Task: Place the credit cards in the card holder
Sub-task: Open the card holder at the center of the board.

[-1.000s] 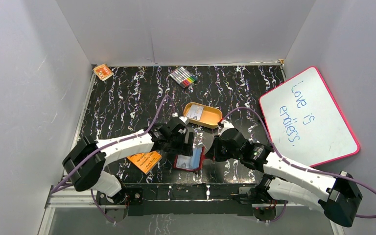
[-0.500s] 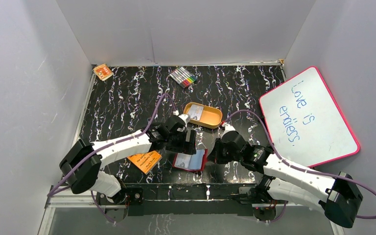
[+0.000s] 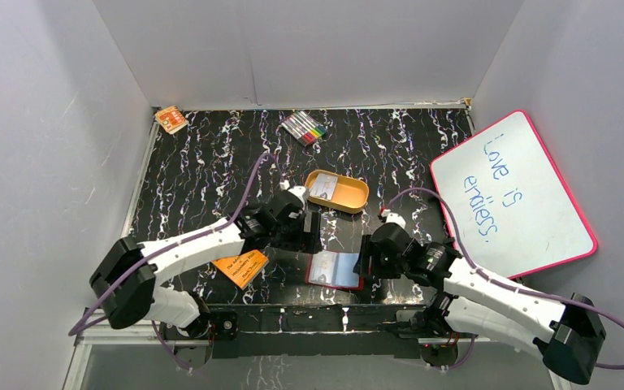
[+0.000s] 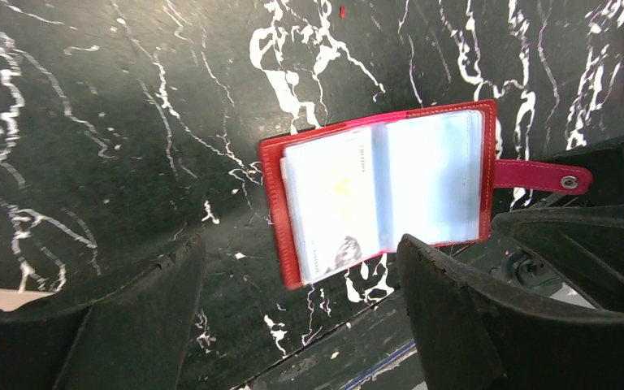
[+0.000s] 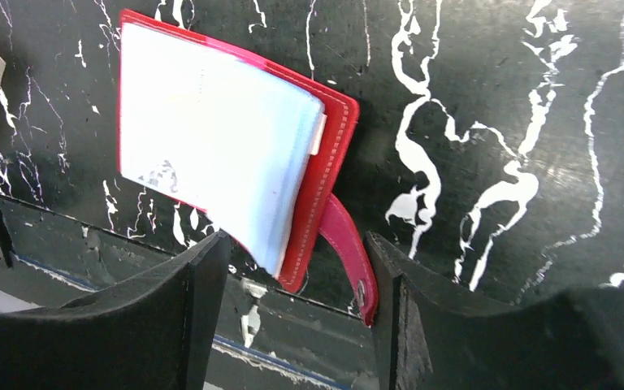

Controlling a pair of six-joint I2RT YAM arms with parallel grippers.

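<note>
Both claws stand spread wide with nothing held: my left gripper (image 4: 296,248) hovers over the small red fold-over card holder (image 4: 435,175), and my right gripper (image 5: 294,244) has its fingers either side of the snap-tab corner without pinching it. Overhead, the pink-framed whiteboard (image 3: 512,195) fills the right side beside the black marbled table (image 3: 203,171). The orange-tan oval tin (image 3: 351,197) sits at centre with a pale card (image 3: 322,187) inside. The holder lies open at lower centre, and a whitish plastic credit card (image 4: 333,203) is in its clear pocket.
</note>
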